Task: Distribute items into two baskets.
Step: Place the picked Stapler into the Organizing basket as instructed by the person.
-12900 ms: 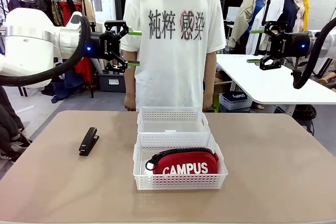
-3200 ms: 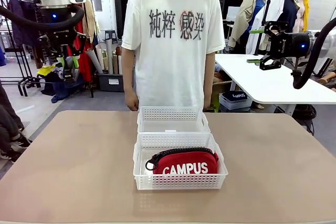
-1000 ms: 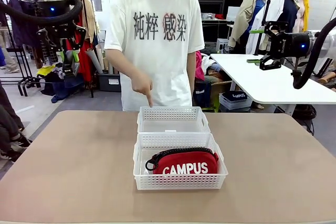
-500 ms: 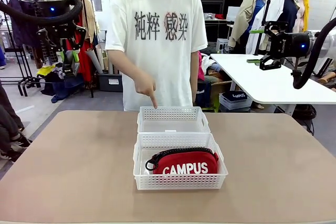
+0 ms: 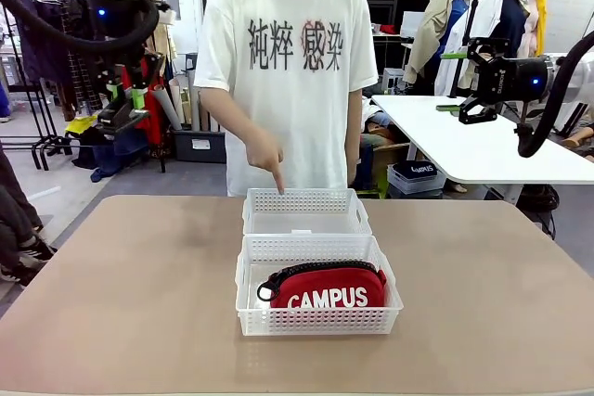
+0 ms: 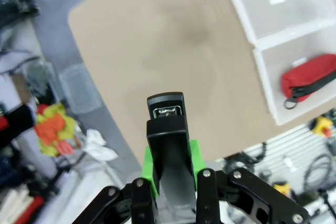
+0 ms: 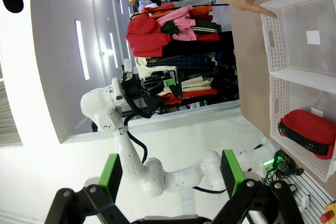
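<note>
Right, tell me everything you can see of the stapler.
The stapler is black, its body smooth like plastic, with a bare metal part showing near its front end. It is clamped between the green pads of the left hand, nose pointing away from the palm, raised in the air off the table. It looks closed and whole.

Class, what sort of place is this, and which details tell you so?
Probably a robotics lab or test room: two robot arms, the left gripper holding a stapler, baskets on a table, and clothes racks behind.
</note>
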### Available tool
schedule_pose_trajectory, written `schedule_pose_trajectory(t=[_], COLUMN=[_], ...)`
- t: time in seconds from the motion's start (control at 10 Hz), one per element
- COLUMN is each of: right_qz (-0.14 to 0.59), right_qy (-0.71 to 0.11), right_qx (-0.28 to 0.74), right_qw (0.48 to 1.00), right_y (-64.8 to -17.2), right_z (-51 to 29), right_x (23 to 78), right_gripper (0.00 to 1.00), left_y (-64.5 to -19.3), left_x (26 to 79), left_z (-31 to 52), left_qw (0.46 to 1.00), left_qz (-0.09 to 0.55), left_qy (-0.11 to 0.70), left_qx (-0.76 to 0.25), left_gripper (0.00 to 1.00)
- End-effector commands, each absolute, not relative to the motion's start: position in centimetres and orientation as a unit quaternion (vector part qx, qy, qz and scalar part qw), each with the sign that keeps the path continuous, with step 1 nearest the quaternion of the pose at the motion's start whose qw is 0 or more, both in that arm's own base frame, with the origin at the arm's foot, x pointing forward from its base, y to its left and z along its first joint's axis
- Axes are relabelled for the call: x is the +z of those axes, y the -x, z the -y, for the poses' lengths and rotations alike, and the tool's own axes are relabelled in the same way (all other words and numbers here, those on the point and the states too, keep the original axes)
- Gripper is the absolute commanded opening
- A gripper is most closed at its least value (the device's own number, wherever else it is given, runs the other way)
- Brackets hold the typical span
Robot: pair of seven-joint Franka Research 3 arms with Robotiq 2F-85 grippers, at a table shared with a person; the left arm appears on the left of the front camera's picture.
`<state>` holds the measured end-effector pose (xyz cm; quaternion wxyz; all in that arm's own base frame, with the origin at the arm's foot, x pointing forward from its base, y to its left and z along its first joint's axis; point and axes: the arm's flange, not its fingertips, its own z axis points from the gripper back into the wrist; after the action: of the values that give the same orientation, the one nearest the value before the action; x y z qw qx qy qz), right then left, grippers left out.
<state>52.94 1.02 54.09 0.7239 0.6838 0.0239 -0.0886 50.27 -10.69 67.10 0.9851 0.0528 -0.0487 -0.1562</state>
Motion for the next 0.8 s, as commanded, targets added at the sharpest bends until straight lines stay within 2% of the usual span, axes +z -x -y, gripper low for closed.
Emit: schedule_pose_trajectory(t=[0.0,0.4,0.7], right_qz=[-0.025,-0.025,-0.025], right_qy=[-0.682,-0.682,-0.682], right_qx=[-0.092,-0.092,-0.092], right_qw=[0.725,0.725,0.725], right_y=[-52.9,-52.9,-52.9], right_z=[-1.0,-1.0,-1.0], right_x=[54.3,54.3,54.3], right_gripper=[1.00,1.00,1.00], left_y=[-52.9,-54.3,-53.6], left_x=[68.0,68.5,68.2], left_z=[12.9,17.8,21.7], left_qw=[0.963,0.905,0.862], left_qz=[0.070,0.090,0.147], left_qy=[-0.056,-0.052,-0.062], left_qx=[-0.253,-0.413,-0.482], left_gripper=[0.00,0.00,0.00])
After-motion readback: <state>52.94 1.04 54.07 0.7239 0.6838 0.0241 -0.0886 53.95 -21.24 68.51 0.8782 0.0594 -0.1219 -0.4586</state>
